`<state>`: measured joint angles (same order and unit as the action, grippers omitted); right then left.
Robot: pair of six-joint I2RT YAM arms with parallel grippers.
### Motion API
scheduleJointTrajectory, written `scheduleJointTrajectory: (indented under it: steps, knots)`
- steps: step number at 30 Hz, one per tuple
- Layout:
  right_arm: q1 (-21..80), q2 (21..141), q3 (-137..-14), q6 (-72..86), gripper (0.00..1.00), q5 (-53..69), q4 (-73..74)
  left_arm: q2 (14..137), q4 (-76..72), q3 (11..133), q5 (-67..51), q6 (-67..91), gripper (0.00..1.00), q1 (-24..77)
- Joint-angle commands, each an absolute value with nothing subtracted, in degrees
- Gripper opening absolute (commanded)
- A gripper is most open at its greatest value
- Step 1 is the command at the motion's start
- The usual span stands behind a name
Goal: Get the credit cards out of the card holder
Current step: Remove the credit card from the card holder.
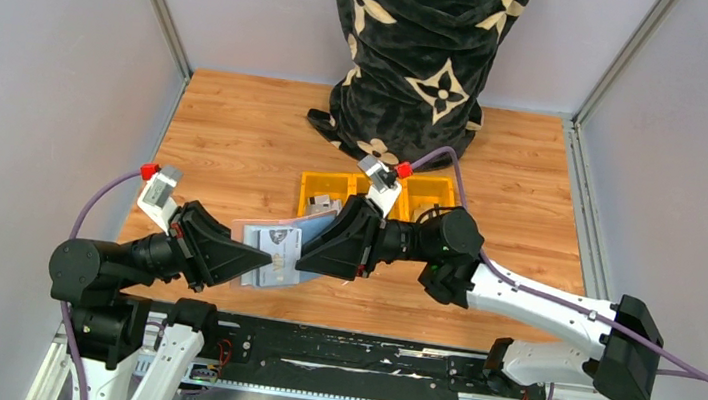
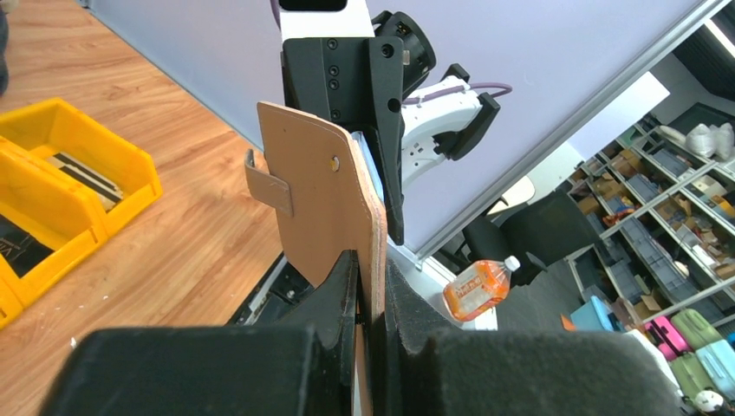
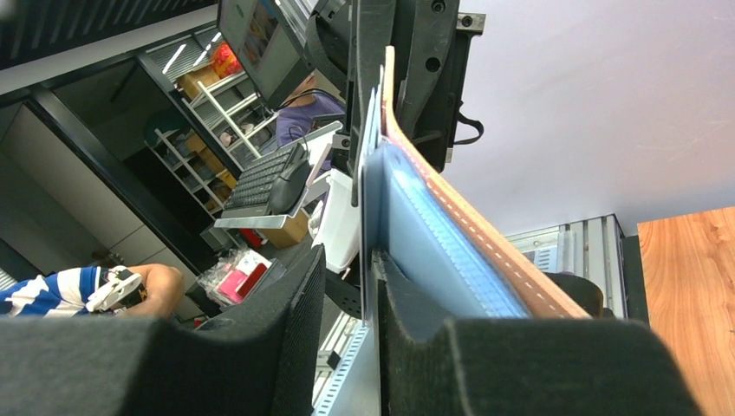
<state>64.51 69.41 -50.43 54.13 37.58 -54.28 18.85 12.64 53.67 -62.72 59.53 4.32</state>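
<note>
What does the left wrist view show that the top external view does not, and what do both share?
Only left wrist: the card holder's brown outer face with its tab, and an orange bottle. Only top external: a credit card's printed face and the black patterned cloth. Both: the yellow tray, and the left gripper shut on the holder.

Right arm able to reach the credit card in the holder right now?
Likely yes: the left gripper clamps the card holder on edge in midair, and a credit card edge sits between the right gripper's open fingers, unobstructed.
</note>
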Motion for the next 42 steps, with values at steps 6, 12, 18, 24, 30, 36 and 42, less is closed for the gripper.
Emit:
scheduleJointTrajectory:
  steps: [6,12,18,24,30,36,42]
  knots:
    - [65.3,69.4,-52.8,51.9,0.00,37.4,-52.6,18.2,13.1,55.6,-62.7,58.4,0.08,4.6]
    - [65.3,68.3,-51.1,53.1,0.00,38.4,-56.7,18.0,11.0,55.2,-63.5,61.1,0.18,4.6]
    - [65.2,67.1,-48.3,53.8,0.00,37.0,-59.4,18.1,9.6,55.6,-63.9,62.6,0.11,4.6]
    - [64.9,65.4,-45.6,53.7,0.00,34.2,-60.7,18.5,9.4,56.0,-63.6,62.8,0.09,4.6]
    - [64.8,64.8,-45.0,54.0,0.00,33.5,-60.5,18.5,9.2,56.2,-63.2,62.9,0.06,4.6]
    - [64.9,65.2,-46.0,54.2,0.06,35.4,-58.3,18.7,12.1,56.8,-60.7,60.0,0.00,4.6]
    - [65.5,69.0,-48.1,55.4,0.39,35.7,-60.9,18.5,18.3,57.2,-55.8,52.6,0.00,4.6]
